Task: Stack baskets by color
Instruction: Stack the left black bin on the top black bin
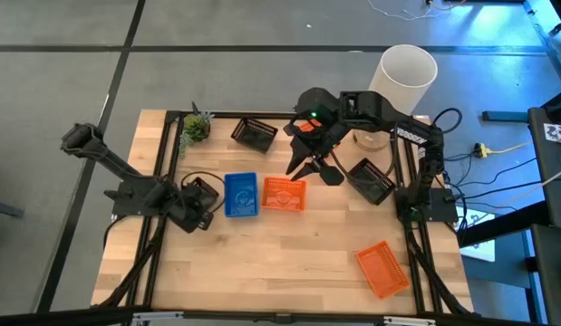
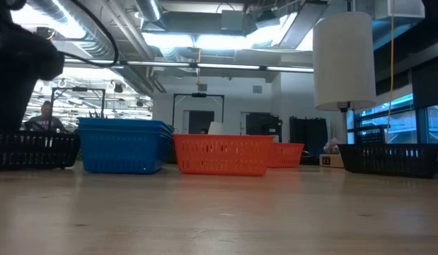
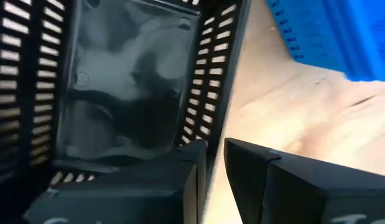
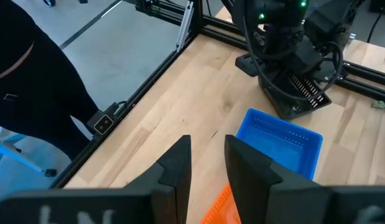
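Note:
My left gripper (image 1: 197, 206) is at the table's left, part open around the side wall of a black basket (image 1: 200, 193) that sits level, low at the tabletop (image 2: 35, 150). A blue basket (image 1: 241, 195) stands right beside it, and an orange basket (image 1: 285, 193) beside that. Two more black baskets rest on their bottoms at the far side (image 1: 255, 133) and the right (image 1: 371, 179). Another orange basket (image 1: 383, 268) lies near the front right. My right gripper (image 1: 309, 166) hangs open and empty above the table's middle, over the orange basket (image 4: 220, 208). My left gripper has the black basket's mesh side wall (image 3: 208, 127) between its two fingers, one finger (image 3: 148, 186) inside the basket and one (image 3: 292, 186) outside. The fingers come steeply from above. The basket stays level; whether its bottom touches the table I cannot tell.
A tall white cylinder (image 1: 407, 77) and a small green plant (image 1: 197, 127) stand along the far edge. Bare wood lies across the table's near half (image 1: 289, 263). A person in dark clothing (image 4: 30, 74) stands beside the table's frame.

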Robot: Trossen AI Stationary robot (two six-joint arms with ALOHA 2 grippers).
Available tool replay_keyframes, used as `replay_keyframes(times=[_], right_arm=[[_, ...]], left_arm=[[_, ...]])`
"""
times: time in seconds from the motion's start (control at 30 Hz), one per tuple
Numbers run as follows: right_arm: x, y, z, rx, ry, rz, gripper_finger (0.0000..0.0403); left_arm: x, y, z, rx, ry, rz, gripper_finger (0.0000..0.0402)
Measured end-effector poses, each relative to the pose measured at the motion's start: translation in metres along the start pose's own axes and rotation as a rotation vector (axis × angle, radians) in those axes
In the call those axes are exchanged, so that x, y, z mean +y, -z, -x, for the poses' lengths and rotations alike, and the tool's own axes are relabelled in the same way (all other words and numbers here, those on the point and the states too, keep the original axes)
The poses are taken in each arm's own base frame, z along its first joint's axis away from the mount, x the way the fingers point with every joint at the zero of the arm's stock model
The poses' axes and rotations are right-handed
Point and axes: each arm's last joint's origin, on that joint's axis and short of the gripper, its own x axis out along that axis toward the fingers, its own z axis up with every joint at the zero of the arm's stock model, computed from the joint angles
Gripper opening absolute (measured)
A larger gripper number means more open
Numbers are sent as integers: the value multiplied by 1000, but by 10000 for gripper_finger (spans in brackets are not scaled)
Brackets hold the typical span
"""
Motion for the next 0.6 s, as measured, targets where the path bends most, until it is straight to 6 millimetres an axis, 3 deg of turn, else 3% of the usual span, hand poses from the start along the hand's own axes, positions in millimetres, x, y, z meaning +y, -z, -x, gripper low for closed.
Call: replay_keyframes(times=[0.6], right_arm=[[1,3,0,28,-10,-18,97]], left_arm=[[18,-4,-20,-17,-63,27,47]])
